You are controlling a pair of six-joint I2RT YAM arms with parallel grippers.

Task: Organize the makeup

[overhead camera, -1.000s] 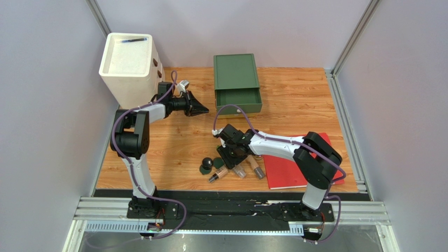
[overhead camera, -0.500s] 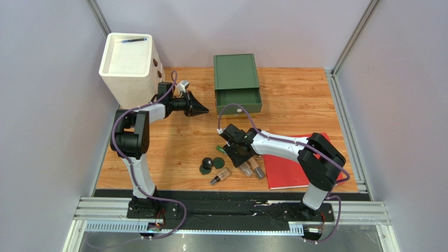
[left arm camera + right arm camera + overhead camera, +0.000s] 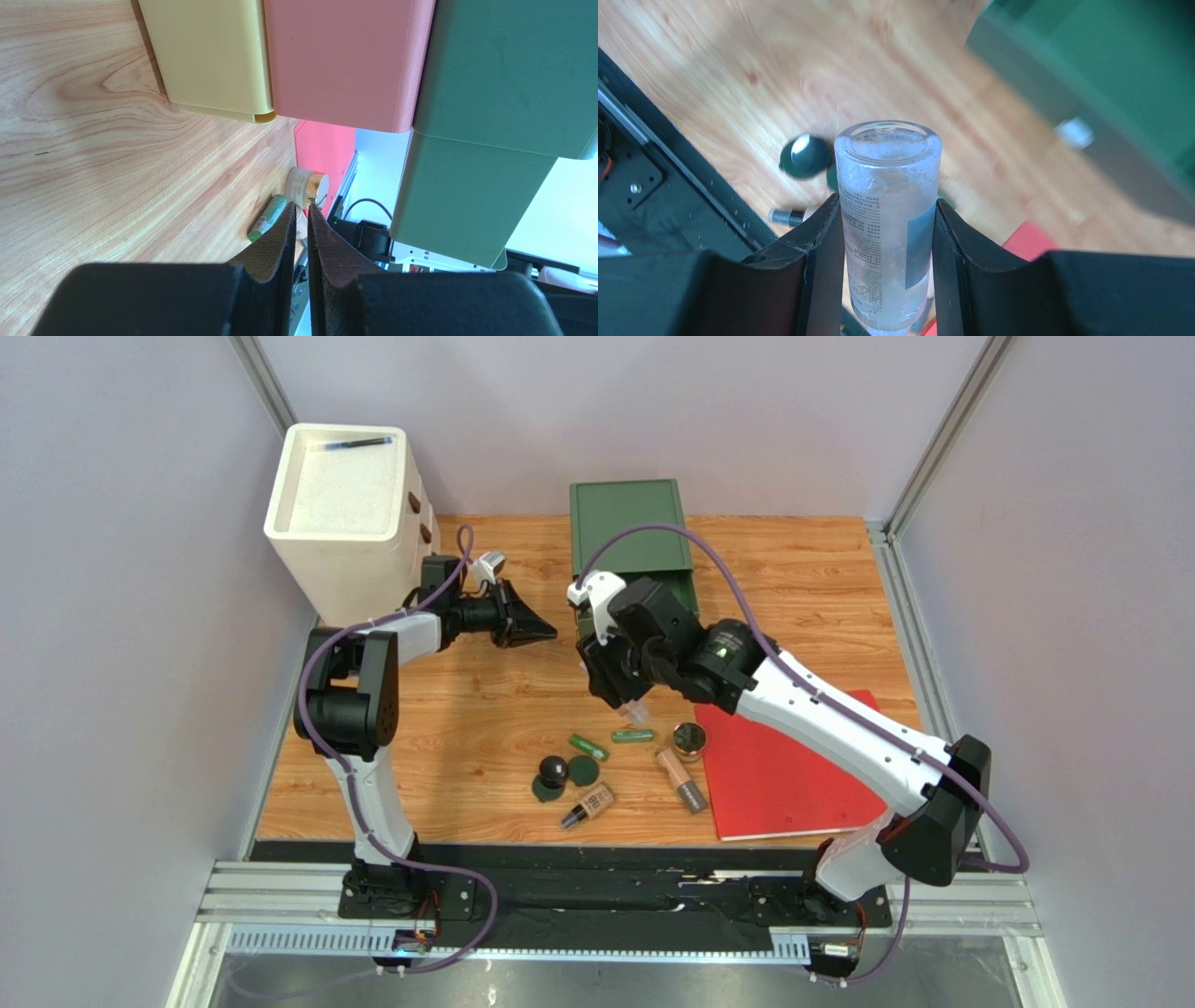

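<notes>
While right hand [image 3: 887, 213] grips clear bottle [image 3: 887, 175], green box [image 3: 627, 525] edge seemingly near.

Clear bottle [image 3: 889, 224] w/ printed label, off the table, clamped in right gripper [image 3: 629, 700]. On the wood near it: slim green tube [image 3: 588, 748] & 2nd green tube [image 3: 633, 735] lying flat; round jar [image 3: 687, 741] just right of them; amber bottle [image 3: 680, 781] & smaller bottle [image 3: 588, 805] on their sides; black ball [image 3: 557, 769] betw. two dark green compacts [image 3: 546, 790].

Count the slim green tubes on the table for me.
2. One green tube lies just beyond the dark compacts; the other lies right of it, beside the round jar, near the right claw gripping the clear bottle. More could be hidden beneath that arm.
</notes>
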